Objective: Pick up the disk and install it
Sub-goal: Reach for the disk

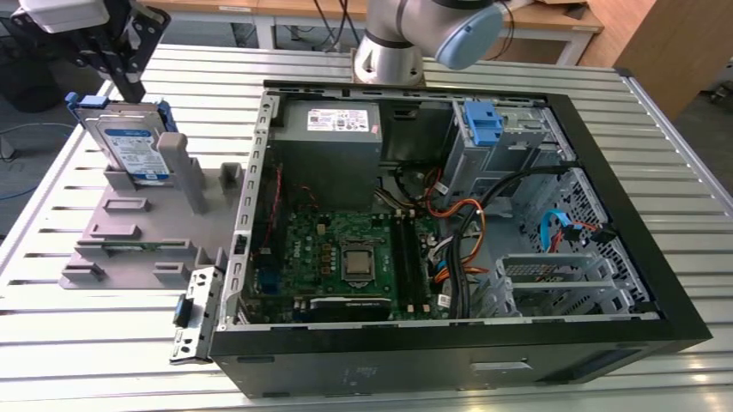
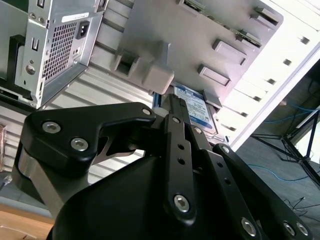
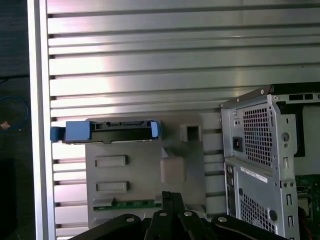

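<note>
The disk, a silver drive with a white-and-blue label in a blue caddy, stands on edge in a slot of the grey fixture at the exterior view's left. Both wrist views show it too: its blue-ended top edge and its label. My gripper hangs just above the disk's top edge with its black fingers together and nothing between them. In the first wrist view the gripper is apart from the disk.
An open black computer case lies to the exterior view's right of the fixture. It holds a motherboard, a grey power supply, loose cables and a drive bay with a blue bracket. All rest on a slatted metal table.
</note>
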Controlling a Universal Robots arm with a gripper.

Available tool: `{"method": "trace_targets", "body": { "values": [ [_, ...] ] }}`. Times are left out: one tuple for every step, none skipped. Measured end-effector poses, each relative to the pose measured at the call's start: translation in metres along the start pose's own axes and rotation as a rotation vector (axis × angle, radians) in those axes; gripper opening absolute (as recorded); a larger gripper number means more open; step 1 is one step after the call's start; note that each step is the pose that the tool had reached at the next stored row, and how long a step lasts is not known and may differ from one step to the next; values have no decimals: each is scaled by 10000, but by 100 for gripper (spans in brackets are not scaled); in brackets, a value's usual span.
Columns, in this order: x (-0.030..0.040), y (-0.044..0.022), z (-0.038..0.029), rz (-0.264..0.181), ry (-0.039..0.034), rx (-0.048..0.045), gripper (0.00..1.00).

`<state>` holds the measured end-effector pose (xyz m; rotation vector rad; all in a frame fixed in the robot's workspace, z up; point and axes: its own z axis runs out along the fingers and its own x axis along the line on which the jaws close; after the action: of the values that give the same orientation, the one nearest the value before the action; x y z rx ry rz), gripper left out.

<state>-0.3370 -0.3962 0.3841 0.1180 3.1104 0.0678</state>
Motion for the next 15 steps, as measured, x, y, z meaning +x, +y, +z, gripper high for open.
{"method": "trace_targets", "body": {
  "values": [
    [13,5,7,0,0,0,11],
    [26,10,13,0,2,1,11],
    [40,15,21,-1,2,1,11],
    [53,20,27,0,3,2,11],
    [66,25,34,0,3,2,11],
    [79,29,40,-1,3,2,11],
    [93,34,47,-1,3,2,11],
    [105,38,54,-1,2,1,11],
    [116,42,59,-1,2,1,11],
    [125,46,65,-1,1,0,11],
    [134,51,71,0,0,0,11],
    [141,56,74,-1,3,2,11],
    [148,63,79,0,3,3,11],
    [155,69,84,0,3,2,11],
    [162,76,90,0,1,1,11]
  ]
}}
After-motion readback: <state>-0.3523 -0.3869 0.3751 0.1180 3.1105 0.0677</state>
